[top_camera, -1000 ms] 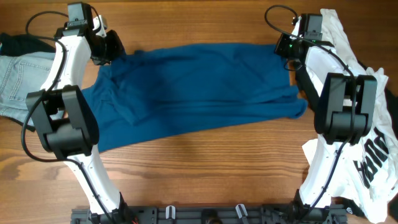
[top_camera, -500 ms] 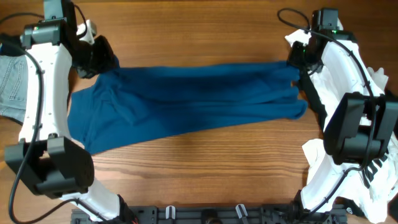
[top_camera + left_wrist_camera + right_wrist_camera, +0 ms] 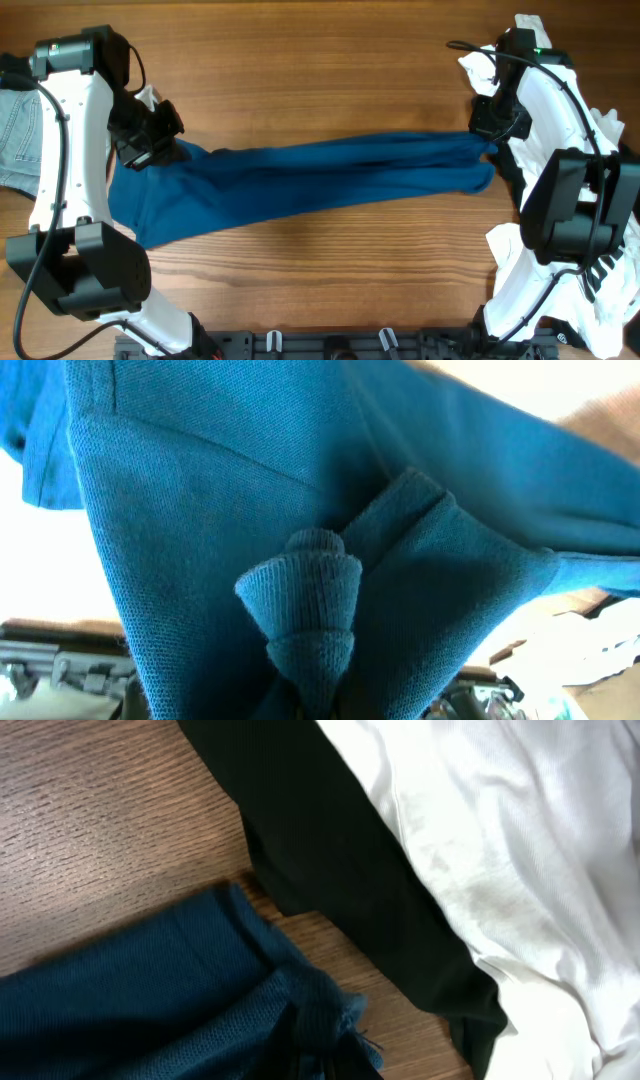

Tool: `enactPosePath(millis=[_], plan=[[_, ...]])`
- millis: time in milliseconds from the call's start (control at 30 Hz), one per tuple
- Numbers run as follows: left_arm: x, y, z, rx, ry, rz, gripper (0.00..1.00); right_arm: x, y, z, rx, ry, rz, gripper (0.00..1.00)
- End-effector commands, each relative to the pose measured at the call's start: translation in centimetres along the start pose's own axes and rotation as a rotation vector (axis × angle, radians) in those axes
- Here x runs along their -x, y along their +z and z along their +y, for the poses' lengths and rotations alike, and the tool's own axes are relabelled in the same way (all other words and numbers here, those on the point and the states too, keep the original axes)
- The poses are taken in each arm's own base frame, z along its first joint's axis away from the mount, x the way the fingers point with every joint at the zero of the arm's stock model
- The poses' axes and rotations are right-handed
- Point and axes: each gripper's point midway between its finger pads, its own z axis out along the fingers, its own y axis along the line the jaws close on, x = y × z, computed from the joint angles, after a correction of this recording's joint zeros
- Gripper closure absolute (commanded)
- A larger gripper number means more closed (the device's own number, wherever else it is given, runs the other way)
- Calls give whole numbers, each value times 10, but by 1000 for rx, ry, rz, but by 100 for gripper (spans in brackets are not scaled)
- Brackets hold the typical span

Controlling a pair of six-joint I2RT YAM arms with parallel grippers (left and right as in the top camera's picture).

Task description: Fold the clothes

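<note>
**Overhead: shirt drawn into a band between two claws**

Overhead, the teal shirt stretches across the table's middle, bunched narrow. The left gripper holds it near the table's left side, the right gripper near its right.

Left wrist: thin knit funnels into the claw, evidently clamped on it.

Right wrist: a wad of hem is pinched likewise, low over the table beside a white T-shirt.

The fabric looks soft, light and floppy, so corners seem the best hold.

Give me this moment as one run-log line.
left pincer: shut on teal shirt | right pincer: shut on teal shirt | teal shirt: stretched between them over table
</note>
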Motion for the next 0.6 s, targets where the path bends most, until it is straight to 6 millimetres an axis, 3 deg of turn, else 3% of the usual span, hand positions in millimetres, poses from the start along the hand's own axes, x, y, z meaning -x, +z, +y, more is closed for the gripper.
enactPosePath(millis=[0,267,467,533,567], plan=[[-6,-3,4,20,28,-7,96,4,-9,-11,-44,-4,-24,96],[-40,40,12,149,71,149,96,-26,-10,-21,-89,-33,98,94],[-73,41,0,139,134,148,96,-28,-11,-22,-91,-38,106,92],[-62,41,6,197,135,85,80,-27,-11,-22,-90,-37,102,92],[-49,42,7,218,118,33,84,-27,-11,-22,-90,-37,101,92]])
